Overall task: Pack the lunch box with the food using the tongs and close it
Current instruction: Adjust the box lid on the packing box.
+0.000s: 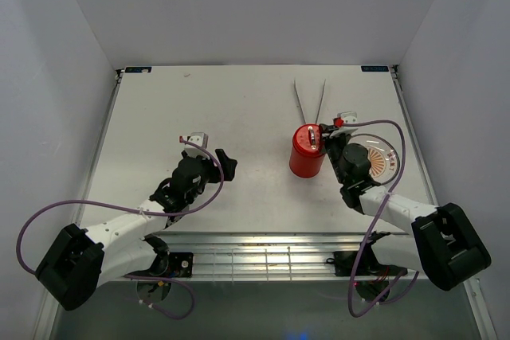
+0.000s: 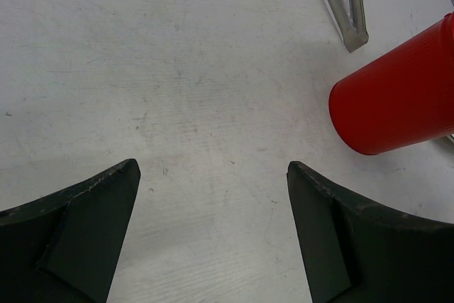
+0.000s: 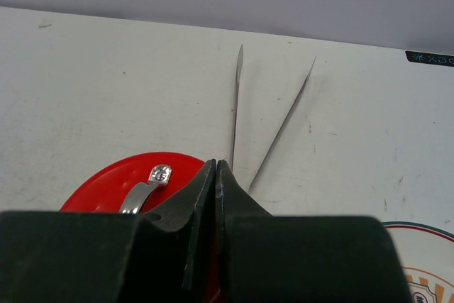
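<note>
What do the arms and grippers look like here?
The left arm and right arm have white link shells, bulky black joints and black bases. A thin purple cable loops along each. The left gripper and right gripper have matte black, wedge-shaped fingers.

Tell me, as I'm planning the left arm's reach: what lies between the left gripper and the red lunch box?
Only bare table separates the left gripper from the lunch box, in the top and left wrist views.
</note>
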Controlling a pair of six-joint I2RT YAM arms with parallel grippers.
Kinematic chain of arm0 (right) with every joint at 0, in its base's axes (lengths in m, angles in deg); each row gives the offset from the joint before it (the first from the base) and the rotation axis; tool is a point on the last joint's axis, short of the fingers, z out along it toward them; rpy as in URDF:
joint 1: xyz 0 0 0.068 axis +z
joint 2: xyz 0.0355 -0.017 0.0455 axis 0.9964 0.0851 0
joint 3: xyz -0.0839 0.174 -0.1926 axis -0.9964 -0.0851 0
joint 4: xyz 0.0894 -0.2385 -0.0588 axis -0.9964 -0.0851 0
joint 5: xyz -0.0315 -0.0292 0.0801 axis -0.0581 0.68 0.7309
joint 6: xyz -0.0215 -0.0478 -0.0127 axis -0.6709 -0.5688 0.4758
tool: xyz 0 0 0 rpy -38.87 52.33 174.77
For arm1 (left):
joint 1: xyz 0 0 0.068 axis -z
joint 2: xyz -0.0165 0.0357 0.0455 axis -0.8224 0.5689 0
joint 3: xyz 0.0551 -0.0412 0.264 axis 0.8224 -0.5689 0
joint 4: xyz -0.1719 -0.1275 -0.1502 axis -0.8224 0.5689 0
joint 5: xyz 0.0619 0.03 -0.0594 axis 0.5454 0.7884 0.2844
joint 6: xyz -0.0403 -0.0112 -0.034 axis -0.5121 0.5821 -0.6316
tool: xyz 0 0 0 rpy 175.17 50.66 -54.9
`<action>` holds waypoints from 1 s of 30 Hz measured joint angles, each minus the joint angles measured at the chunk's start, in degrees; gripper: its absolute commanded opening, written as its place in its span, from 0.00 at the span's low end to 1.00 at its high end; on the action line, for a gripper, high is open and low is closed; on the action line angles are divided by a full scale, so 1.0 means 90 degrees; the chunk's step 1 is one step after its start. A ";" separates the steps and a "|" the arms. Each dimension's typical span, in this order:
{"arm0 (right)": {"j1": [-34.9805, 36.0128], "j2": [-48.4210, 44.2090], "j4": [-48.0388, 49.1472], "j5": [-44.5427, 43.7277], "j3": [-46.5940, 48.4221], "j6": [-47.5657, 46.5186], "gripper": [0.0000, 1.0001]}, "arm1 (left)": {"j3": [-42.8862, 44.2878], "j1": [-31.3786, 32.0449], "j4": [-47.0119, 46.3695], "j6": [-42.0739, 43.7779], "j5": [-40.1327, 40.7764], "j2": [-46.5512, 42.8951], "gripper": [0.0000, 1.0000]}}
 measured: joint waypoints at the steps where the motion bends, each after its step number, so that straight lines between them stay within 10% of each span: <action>1: 0.0005 0.0015 0.0092 0.0000 -0.0041 0.0007 0.08 | 0.0000 0.0000 0.0000 0.0000 0.0000 0.0000 0.95; 30: 0.0012 -0.0512 -0.0316 0.0063 -0.0245 0.0090 0.08 | 0.0000 0.0000 -0.0017 0.0000 -0.0005 -0.0019 0.95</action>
